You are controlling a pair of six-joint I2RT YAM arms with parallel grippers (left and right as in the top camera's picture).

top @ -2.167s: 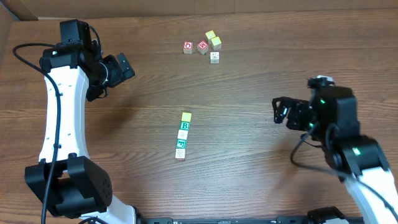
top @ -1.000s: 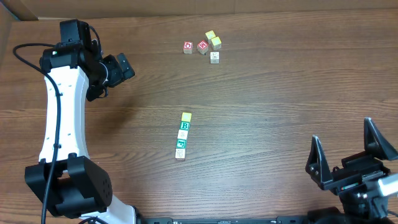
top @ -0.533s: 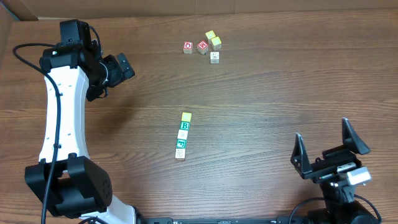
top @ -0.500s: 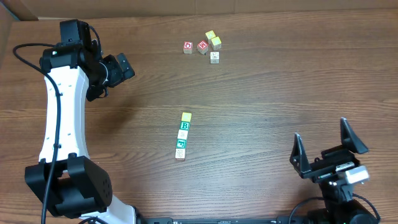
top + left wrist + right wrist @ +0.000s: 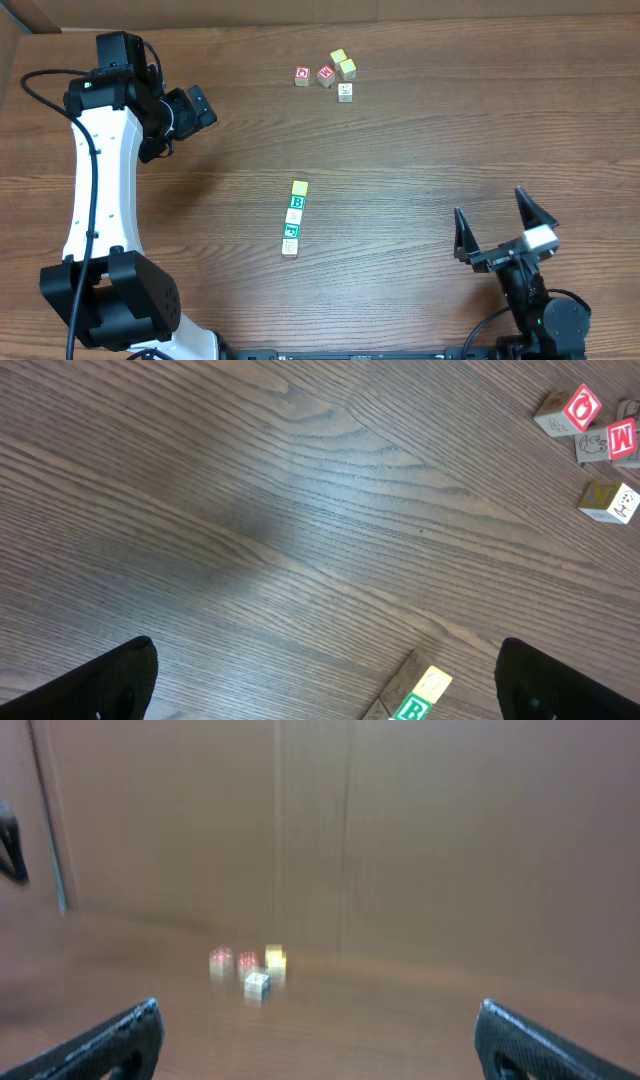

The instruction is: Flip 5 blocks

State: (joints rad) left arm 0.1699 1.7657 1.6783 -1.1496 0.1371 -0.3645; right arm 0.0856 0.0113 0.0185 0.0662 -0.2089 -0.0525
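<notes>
Right gripper (image 5: pixel 497 228): pulling back to the lower right of the overhead view, jaws spread wide, carrying nothing.
Left gripper (image 5: pixel 203 108): idling upper left, equally wide.
Blocks (image 5: pixel 294 217): lying in a column at centre, well apart from both grippers; the flipping is probably ending.

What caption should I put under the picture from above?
Left gripper and right gripper, both open, sit either side of five letter blocks lined up on the wooden table.

Pale, green-printed blocks (image 5: pixel 294 216) (one yellow), red-printed cubes (image 5: pixel 314 75), brown wood-grain table (image 5: pixel 420 150).
</notes>
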